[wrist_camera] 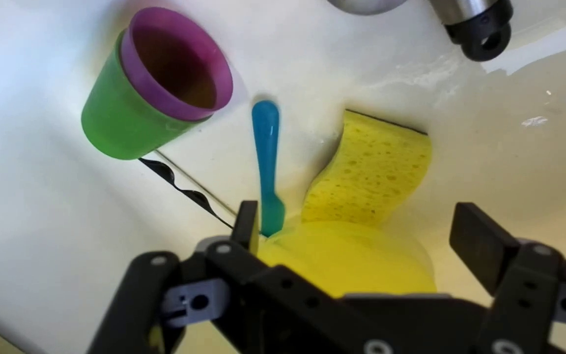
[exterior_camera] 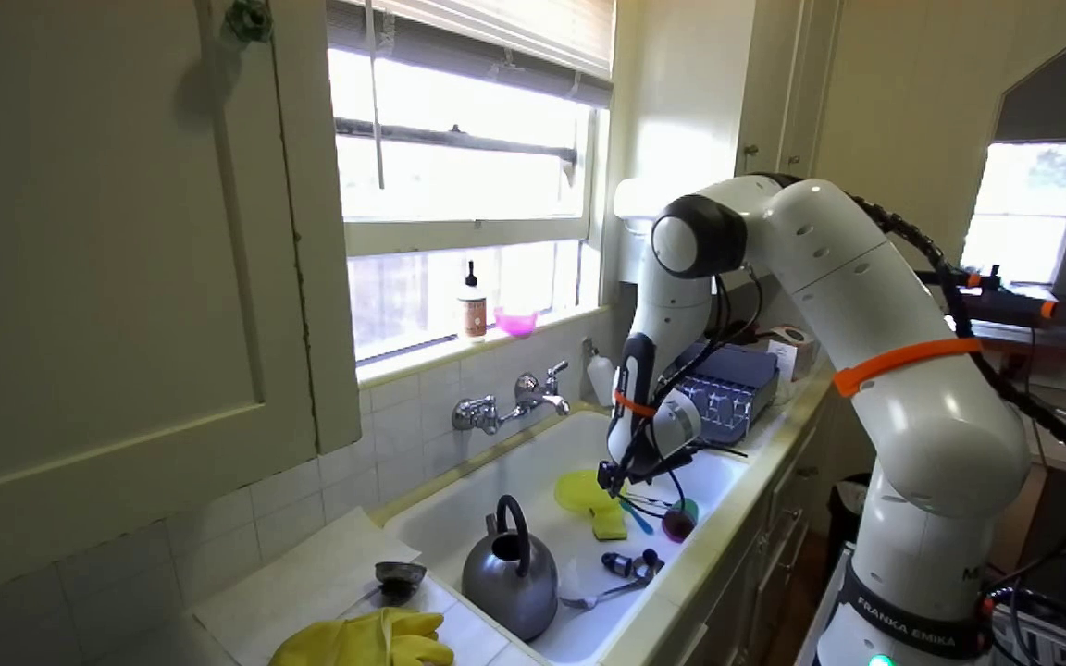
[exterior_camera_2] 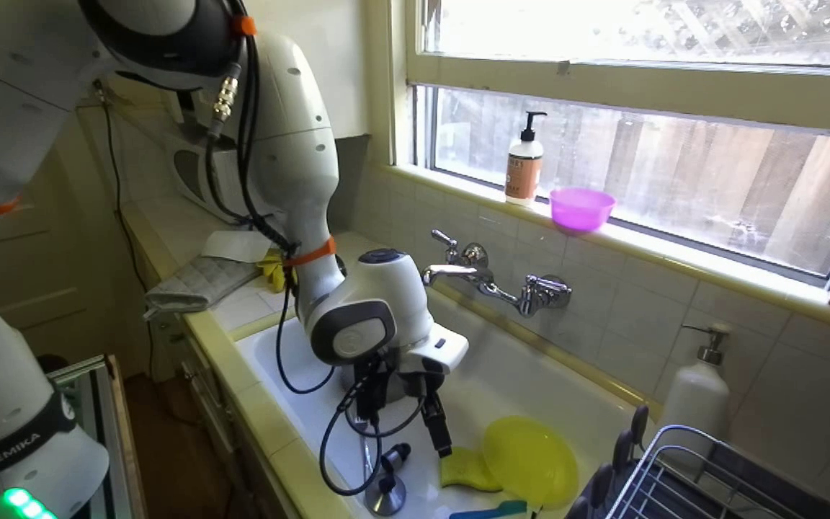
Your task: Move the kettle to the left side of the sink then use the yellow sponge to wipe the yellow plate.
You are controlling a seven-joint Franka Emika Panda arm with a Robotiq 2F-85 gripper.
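Note:
The grey kettle point(exterior_camera: 510, 592) stands upright in the sink point(exterior_camera: 440, 499), at the end by the counter with the yellow glove. The yellow sponge point(exterior_camera: 609, 524) lies on the sink floor, touching or overlapping the edge of the yellow plate point(exterior_camera: 577, 490). Both also show in an exterior view, sponge point(exterior_camera_2: 468, 468) and plate point(exterior_camera_2: 530, 461). In the wrist view the sponge point(wrist_camera: 371, 169) lies ahead of my gripper point(wrist_camera: 356, 228), and the plate point(wrist_camera: 352, 255) is partly hidden below it. My gripper point(exterior_camera_2: 406, 436) is open and empty above the sink floor; its fingers are wide apart.
Stacked green and purple cups point(wrist_camera: 130, 108), a blue utensil point(wrist_camera: 266, 142) and metal utensils point(exterior_camera: 621, 592) lie in the sink. The faucet point(exterior_camera: 533, 398) juts from the wall. A dish rack point(exterior_camera_2: 681, 476) stands at one end, a yellow glove point(exterior_camera: 362, 638) at the opposite end.

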